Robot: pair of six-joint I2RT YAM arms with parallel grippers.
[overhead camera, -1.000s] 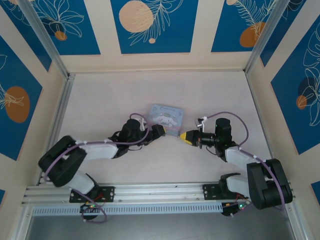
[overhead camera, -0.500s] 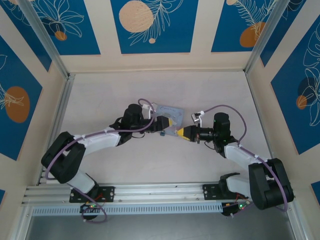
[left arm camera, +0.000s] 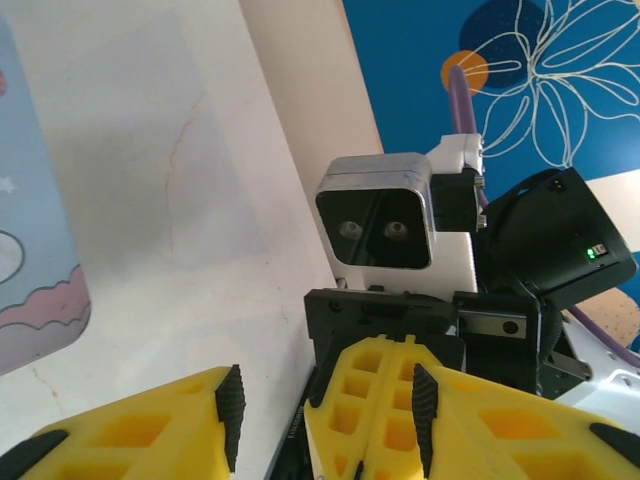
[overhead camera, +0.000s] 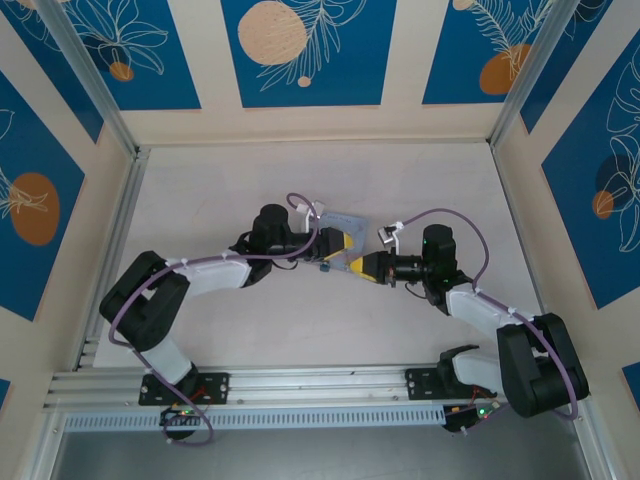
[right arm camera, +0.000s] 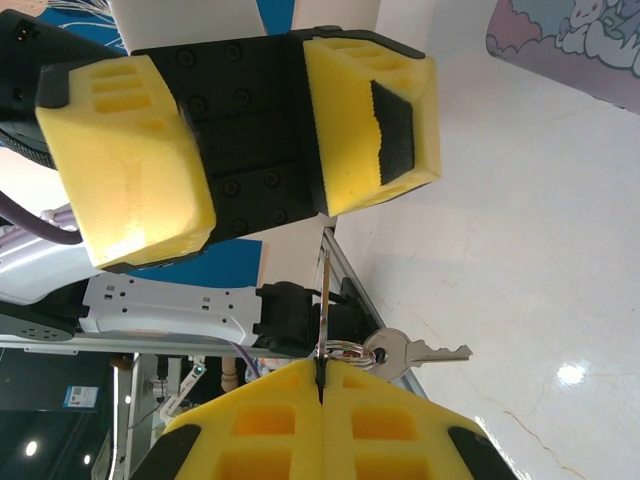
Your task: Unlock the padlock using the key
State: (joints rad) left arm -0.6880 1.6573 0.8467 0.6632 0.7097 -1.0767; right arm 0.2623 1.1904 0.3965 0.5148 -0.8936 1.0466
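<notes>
My right gripper (right arm camera: 322,372) is shut on the key (right arm camera: 324,290), whose thin blade sticks up edge-on from the fingertips. A ring with a second key (right arm camera: 415,351) hangs beside it. My left gripper (left arm camera: 326,415) stands open, its yellow pads (left arm camera: 231,412) either side of the right gripper's closed yellow fingers (left arm camera: 385,410). From above, the left gripper (overhead camera: 343,243) and right gripper (overhead camera: 359,265) nearly meet at the tin's near edge. A tiny dark bluish object, apparently the padlock (overhead camera: 324,266), lies just below the left gripper.
The light-blue cartoon tin (overhead camera: 338,221) lies mid-table, partly under the left gripper; its corner shows as the tin (right arm camera: 565,35) and its edge as the tin (left arm camera: 30,230). Aluminium rails (overhead camera: 115,240) and patterned walls border the table.
The left arm has swung right and forward over the tin's edge. The right gripper has barely moved with the key, and the two grippers now almost touch.
</notes>
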